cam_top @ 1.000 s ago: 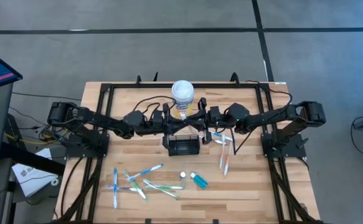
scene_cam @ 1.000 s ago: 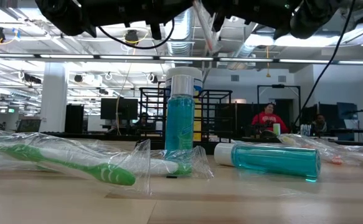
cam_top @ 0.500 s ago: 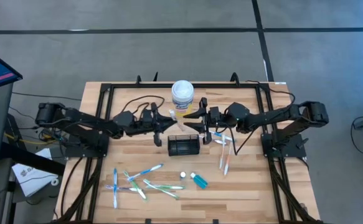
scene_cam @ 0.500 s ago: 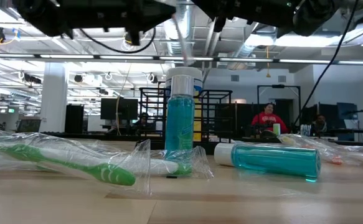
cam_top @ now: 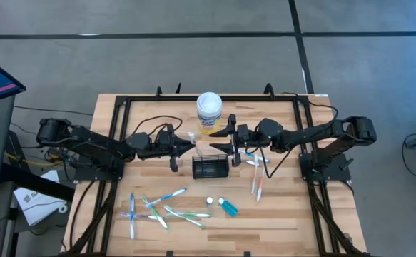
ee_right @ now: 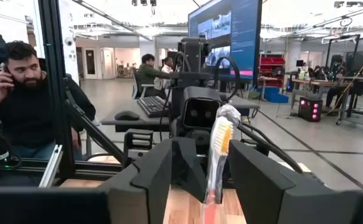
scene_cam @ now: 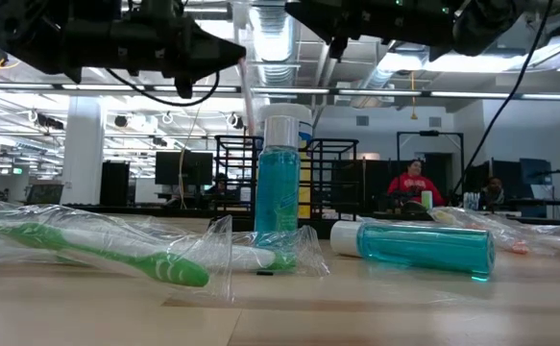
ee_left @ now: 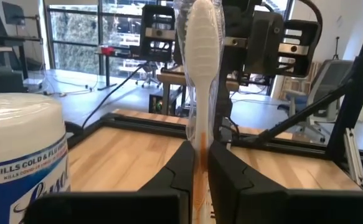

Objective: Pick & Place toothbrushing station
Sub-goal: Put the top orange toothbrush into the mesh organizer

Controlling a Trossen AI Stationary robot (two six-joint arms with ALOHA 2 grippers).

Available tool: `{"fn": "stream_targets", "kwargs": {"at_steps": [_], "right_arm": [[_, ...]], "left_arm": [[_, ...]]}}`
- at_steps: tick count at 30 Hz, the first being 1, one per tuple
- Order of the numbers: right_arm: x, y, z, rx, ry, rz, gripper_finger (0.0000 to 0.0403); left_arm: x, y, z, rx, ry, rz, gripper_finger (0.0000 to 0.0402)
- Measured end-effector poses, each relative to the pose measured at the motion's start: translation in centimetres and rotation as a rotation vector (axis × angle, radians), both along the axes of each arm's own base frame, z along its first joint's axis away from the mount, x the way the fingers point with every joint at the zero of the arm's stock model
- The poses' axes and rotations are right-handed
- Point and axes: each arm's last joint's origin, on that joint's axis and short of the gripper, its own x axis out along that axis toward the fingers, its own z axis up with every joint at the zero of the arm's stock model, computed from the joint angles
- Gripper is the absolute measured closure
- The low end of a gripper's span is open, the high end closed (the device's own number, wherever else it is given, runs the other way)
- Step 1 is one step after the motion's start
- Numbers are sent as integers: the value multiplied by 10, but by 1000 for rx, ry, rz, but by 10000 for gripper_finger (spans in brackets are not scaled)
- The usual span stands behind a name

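The left gripper is clamped on a wrapped toothbrush, held in the air at about ten o'clock from the black wire-mesh caddy near the table's middle. The right gripper, at about one o'clock from the caddy, has its fingers spread apart, facing the toothbrush.

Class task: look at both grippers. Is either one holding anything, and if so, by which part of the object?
The left gripper holds a wrapped toothbrush by its handle, bristle head sticking out past the fingers. The right gripper is open and holds nothing.
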Motion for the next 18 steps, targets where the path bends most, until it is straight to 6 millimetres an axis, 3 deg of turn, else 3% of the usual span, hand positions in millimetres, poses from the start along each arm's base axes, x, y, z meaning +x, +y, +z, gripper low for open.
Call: {"fn": "stream_targets", "kwargs": {"at_steps": [18], "right_arm": [[0,0,-2,1,25,0,261]], "left_arm": [[0,-8,-9,4,98,-41,387]]}}
